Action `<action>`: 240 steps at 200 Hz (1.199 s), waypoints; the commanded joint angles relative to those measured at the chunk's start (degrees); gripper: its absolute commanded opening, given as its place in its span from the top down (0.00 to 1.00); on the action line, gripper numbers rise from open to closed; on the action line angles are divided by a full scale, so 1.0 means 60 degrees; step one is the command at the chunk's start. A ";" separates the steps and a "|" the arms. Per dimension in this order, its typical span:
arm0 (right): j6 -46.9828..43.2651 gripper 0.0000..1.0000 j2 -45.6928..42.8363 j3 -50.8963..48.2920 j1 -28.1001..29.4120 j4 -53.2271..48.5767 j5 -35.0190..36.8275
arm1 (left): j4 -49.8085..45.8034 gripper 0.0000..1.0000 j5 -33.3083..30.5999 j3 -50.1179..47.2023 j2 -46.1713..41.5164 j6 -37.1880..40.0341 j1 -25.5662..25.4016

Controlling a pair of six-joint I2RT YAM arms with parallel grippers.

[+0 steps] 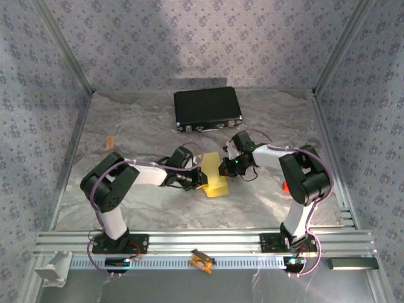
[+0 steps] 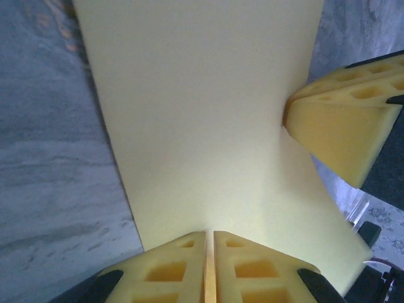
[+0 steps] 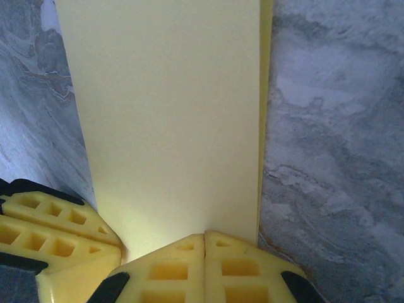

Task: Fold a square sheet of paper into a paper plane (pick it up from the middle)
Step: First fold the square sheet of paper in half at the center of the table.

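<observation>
Yellow sheet of paper (image 1: 214, 180) lies on mid-counter (image 1: 126, 202) between the left gripper (image 1: 199, 179) and the right gripper (image 1: 225, 168); a black case (image 1: 208, 108) lies at the far side. Left wrist view: the left gripper is pressed together on one edge of the sheet, with the right gripper's fingers (image 2: 341, 120) at another edge. Right wrist view: the right gripper likewise pinches the doubled sheet.
</observation>
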 commanded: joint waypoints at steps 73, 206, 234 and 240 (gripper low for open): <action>0.0133 1.00 0.0431 -0.0476 0.0036 -0.1036 0.1278 | -0.0961 0.88 -0.0677 0.0291 -0.1046 0.0365 -0.0248; 0.0145 1.00 0.0418 -0.0509 0.0074 -0.1021 0.1324 | -0.0029 0.88 -0.0179 -0.0361 0.0014 -0.0107 -0.0532; 0.0137 1.00 0.0418 -0.0520 0.0069 -0.1003 0.1333 | -0.1090 0.88 -0.0786 -0.0442 -0.0057 0.0644 -0.0563; 0.0149 1.00 0.0432 -0.0523 0.0075 -0.0996 0.1333 | -0.1208 0.88 -0.0935 -0.0456 -0.0086 0.0770 -0.0568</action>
